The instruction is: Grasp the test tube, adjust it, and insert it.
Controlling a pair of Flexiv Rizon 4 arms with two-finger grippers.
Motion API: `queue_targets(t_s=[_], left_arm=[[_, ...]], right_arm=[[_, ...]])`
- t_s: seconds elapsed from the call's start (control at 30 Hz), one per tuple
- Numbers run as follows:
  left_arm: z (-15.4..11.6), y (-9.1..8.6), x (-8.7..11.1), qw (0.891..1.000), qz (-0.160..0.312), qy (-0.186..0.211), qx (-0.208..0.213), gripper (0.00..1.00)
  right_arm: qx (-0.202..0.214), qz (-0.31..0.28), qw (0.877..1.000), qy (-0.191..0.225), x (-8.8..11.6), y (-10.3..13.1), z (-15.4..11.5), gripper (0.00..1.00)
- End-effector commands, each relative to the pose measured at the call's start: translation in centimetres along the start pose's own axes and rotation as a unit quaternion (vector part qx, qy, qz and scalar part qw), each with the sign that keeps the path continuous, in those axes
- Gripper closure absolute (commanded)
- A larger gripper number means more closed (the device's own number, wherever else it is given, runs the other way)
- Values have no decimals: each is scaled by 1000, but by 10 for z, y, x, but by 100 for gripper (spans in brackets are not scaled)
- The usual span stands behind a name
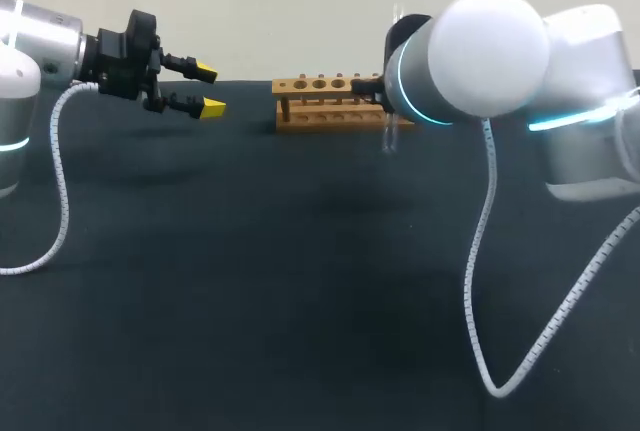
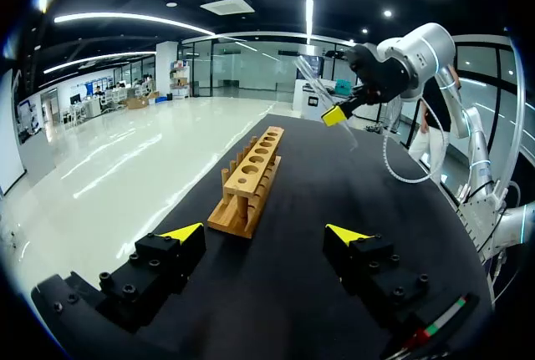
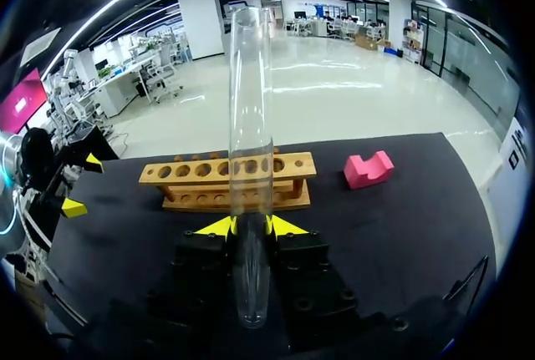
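The clear glass test tube (image 3: 251, 109) is held tilted between the yellow-tipped fingers of my right gripper (image 3: 252, 226), which is shut on it near its lower part. Just ahead of it lies the wooden rack (image 3: 226, 180) with a row of round holes. In the head view the rack (image 1: 330, 101) sits at the table's far middle; the tube's lower end (image 1: 390, 137) shows beside its right end, and my right arm's wrist partly (image 1: 480, 51) hides the gripper. My left gripper (image 1: 206, 90) hovers open to the rack's left with nothing in it. The left wrist view shows the rack (image 2: 251, 180) ahead of its open fingers.
A pink block (image 3: 369, 168) lies on the black table beyond the rack's right end. My right arm's white cable (image 1: 478, 281) hangs down over the table's near right. The dark tabletop (image 1: 250, 281) stretches in front of the rack.
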State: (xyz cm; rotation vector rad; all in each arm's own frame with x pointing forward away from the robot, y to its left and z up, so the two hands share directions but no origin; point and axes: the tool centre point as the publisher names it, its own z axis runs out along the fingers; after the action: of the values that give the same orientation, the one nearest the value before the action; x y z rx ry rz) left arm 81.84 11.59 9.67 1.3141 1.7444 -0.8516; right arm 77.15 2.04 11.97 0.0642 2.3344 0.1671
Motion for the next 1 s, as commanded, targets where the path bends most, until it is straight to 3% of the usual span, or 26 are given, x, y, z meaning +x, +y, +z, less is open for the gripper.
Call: queue_targets(t_s=[0.03, 0.4, 1.0], left_arm=[[0, -1, 1, 1000, 1, -2, -1, 0], [0, -1, 1, 1000, 1, -2, -1, 0], [0, -1, 1, 1000, 1, -2, -1, 0]], right_arm=[[8, 4, 1000, -14, 6, -3, -16, 100], [11, 27, 999, -36, 10, -9, -35, 100], [2, 38, 999, -35, 11, -10, -34, 100]])
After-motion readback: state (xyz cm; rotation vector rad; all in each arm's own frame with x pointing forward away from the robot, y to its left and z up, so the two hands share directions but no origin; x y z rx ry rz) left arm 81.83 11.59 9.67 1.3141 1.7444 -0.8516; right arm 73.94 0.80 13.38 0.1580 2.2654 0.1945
